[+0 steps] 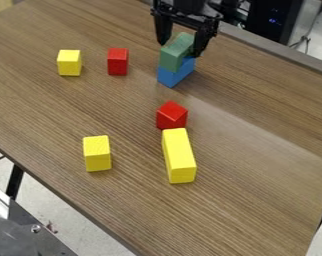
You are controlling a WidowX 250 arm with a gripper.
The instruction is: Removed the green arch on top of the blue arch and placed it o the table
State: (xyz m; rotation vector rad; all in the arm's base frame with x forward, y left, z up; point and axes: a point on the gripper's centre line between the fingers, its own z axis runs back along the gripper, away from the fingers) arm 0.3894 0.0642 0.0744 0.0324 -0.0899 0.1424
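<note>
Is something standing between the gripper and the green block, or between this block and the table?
Nothing visible stands between the gripper and the green block. The blue block sits directly under it, so reaching the table probably needs a sideways move.

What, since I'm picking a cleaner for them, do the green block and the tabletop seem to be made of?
The green block looks like painted wood, fairly matte: flat, even colour and straight edges, though plastic is possible. The tabletop shows streaky brown grain and a soft pale sheen, so wood or wood-look laminate; I can't tell which.
</note>
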